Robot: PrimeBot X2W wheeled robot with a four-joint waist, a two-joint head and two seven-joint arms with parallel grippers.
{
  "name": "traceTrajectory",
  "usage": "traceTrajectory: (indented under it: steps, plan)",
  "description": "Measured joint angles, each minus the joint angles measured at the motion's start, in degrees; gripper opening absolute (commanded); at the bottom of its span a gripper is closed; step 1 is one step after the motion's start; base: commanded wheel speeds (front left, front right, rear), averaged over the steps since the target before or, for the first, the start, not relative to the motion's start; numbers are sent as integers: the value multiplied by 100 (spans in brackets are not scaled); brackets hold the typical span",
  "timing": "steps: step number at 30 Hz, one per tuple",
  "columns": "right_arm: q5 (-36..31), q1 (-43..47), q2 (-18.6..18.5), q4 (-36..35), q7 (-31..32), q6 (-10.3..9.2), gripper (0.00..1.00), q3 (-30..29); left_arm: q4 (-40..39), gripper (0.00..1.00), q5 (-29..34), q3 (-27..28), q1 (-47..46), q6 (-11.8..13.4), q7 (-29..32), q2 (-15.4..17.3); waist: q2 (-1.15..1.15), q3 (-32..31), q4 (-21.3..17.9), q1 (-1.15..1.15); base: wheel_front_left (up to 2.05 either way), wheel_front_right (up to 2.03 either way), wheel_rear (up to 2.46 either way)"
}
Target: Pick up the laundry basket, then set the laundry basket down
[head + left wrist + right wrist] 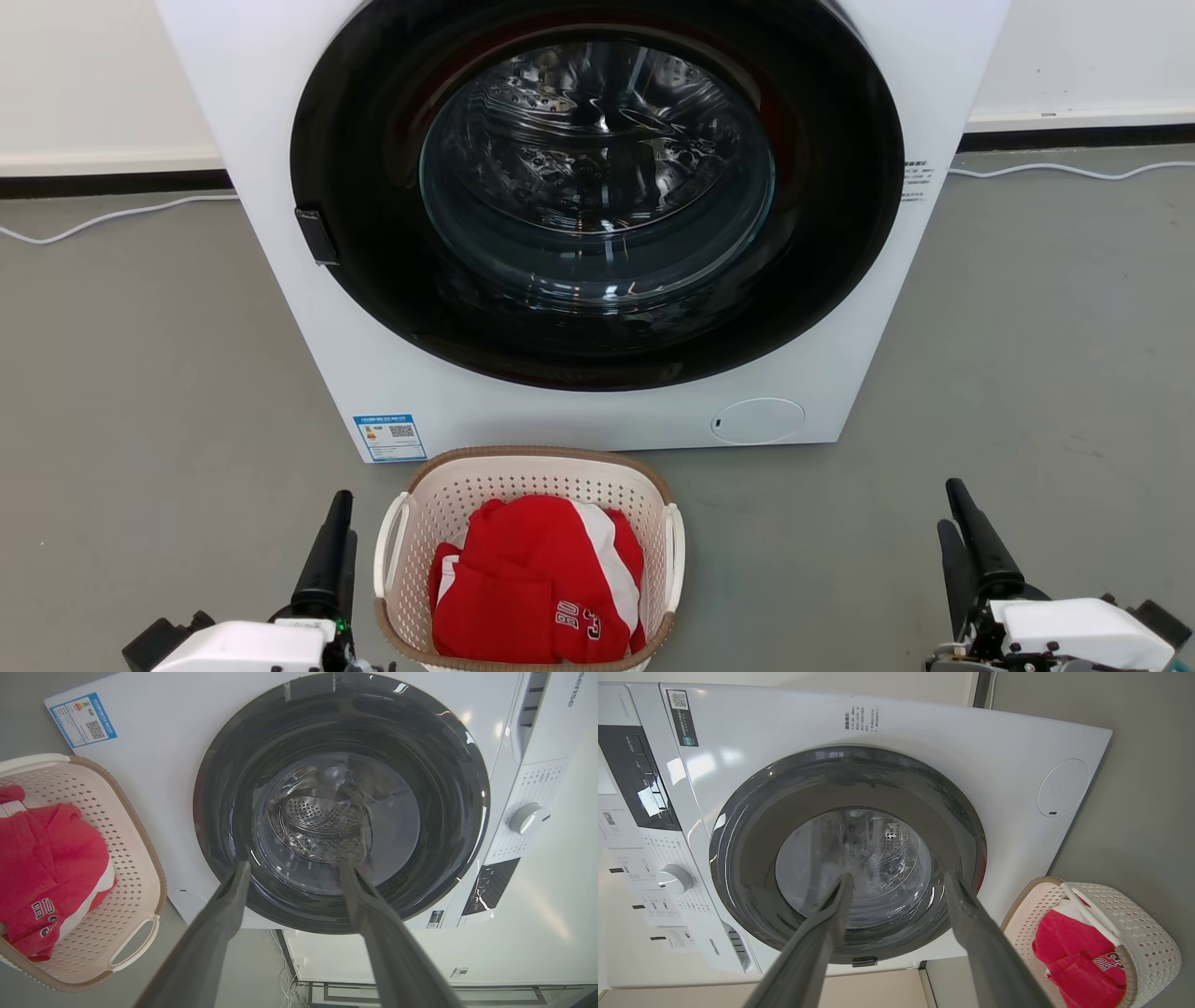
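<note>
The small cream-white perforated plastic laundry basket (pixel 537 485) with a brown woven-look rim stands on the grey floor (pixel 140 392), at 6 o'clock of the large white front-loading washing machine (pixel 597 415). A red-and-white garment (pixel 537 579) is heaped inside. The left hand (pixel 338 523) hovers near its 9 o'clock side, fingers spread wide and empty. The right hand (pixel 952 509), likewise wide and empty, waits well apart at 3 o'clock. The basket looks light and stiff, perhaps slightly springy. Its white loop handles (pixel 678 551) at 9 and 3 o'clock seem the surest holds.
</note>
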Motion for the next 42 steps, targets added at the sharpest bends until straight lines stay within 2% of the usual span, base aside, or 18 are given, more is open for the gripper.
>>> traceTrajectory:
  steps: [8, 24, 42]
  plan:
    - [-425, -7, -73, -122, -119, 0, 100, 82, -66, 100, 455, -116, -2, 0, -107, 5, 0, 28, -3, 0, 0, 0, 0]
    - [-1544, -129, -180, -322, -394, 4, 100, 364, -191, 100, 2152, -205, -103, -1, -358, 14, 0, 59, -8, 0, 0, 0, 0]
    - [-3038, -260, -244, -376, -681, 5, 100, 458, -178, 100, 3645, -359, -155, -1, -659, 21, 0, 112, -22, -1, 0, 0, 0]
